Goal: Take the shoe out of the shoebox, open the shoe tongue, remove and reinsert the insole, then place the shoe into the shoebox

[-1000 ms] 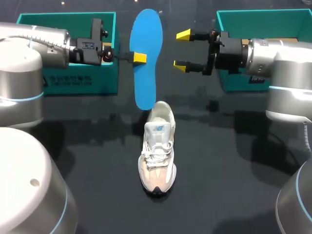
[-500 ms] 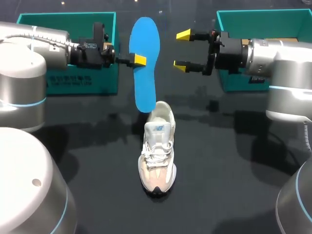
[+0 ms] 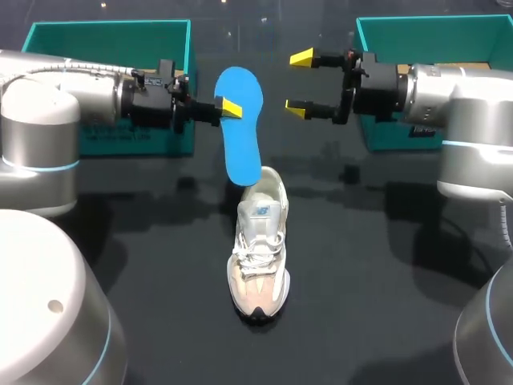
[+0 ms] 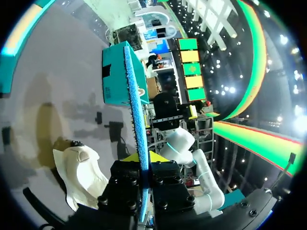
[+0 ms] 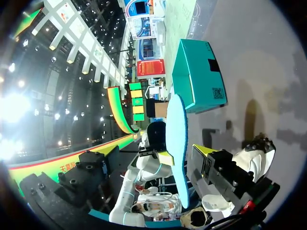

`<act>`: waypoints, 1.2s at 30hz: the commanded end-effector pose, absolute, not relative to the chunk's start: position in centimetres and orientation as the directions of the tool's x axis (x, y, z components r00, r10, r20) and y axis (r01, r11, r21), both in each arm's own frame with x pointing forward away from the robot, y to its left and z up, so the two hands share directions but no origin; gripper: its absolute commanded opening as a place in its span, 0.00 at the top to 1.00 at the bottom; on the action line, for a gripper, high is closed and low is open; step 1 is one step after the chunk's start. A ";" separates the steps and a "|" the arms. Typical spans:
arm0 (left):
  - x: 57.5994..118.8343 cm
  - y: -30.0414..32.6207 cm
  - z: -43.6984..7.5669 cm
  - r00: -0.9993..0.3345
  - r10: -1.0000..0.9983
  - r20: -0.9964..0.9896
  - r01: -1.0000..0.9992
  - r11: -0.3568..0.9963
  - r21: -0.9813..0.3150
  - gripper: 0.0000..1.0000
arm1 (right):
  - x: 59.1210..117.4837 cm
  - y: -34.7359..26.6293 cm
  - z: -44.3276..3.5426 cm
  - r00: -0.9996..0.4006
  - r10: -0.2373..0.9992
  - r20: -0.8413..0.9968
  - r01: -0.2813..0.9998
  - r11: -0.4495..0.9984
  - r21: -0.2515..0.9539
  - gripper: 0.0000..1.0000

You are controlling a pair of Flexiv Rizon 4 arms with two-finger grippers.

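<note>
1. My read of the step: the insole (image 3: 240, 124) is going back into the shoe (image 3: 259, 245). The left gripper (image 3: 228, 108) is clamped on the insole's upper half and holds it nearly level. The left wrist view shows it edge-on between the fingers.
2. The shoe stands on its sole mid-table (image 3: 361, 265), toe at 6 o'clock and heel at 12. The insole hangs at the shoe's 12 o'clock, its lower end still well above the heel opening.
3. The right gripper (image 3: 300, 82) is spread wide with nothing in it. It hovers at the insole's 3 o'clock, near but not touching.
4. To do this well, I'd tilt the insole so its lower end aims toward the toe, then slide it along the shoe's floor rather than pushing straight down. Straight down probably just buckles it against the heel. The free gripper could pin the shoe or hold the tongue back, since a light sneaker will likely skid or tip.
5. Looks-wise, the insole is bright blue, thin and flat, and probably bendy. The shoe is white and cream with a beige toe and is laced.
6. Teal shoeboxes sit at 10 o'clock (image 3: 104, 32) and 2 o'clock (image 3: 417, 28).
</note>
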State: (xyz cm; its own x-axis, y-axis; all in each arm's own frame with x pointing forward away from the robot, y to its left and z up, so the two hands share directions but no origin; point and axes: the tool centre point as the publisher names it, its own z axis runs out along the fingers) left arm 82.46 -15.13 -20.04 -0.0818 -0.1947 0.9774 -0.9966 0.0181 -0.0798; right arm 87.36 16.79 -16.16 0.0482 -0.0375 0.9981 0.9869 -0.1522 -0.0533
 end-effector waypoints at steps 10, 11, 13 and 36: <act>82.2 -16.0 -21.7 0.058 -0.164 0.985 -0.997 0.032 0.065 1.00 | 85.7 15.7 -15.1 0.019 0.130 0.991 0.987 -0.159 0.002 0.00; 82.2 -16.0 -21.8 0.057 -0.162 0.985 -0.998 0.029 0.062 1.00 | 85.6 15.6 -14.8 0.019 0.157 0.988 0.988 -0.156 0.006 0.00; 82.2 -16.0 -21.9 0.055 -0.157 0.986 -0.998 0.024 0.060 1.00 | 85.3 15.4 -14.1 0.023 0.208 0.978 0.988 -0.151 0.009 0.00; 82.0 -17.1 -21.9 0.096 -0.129 0.987 -0.995 0.007 0.098 1.00 | 83.0 18.2 -8.3 0.067 0.769 0.636 0.998 -0.049 -0.046 0.00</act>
State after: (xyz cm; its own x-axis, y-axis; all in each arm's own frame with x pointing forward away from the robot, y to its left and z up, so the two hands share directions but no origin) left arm 81.89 -16.92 -21.89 0.0957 -0.1285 0.9871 -0.9952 0.0065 0.0973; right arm 82.69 17.59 -8.96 0.0599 0.5252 0.8489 0.9980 -0.0492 -0.0400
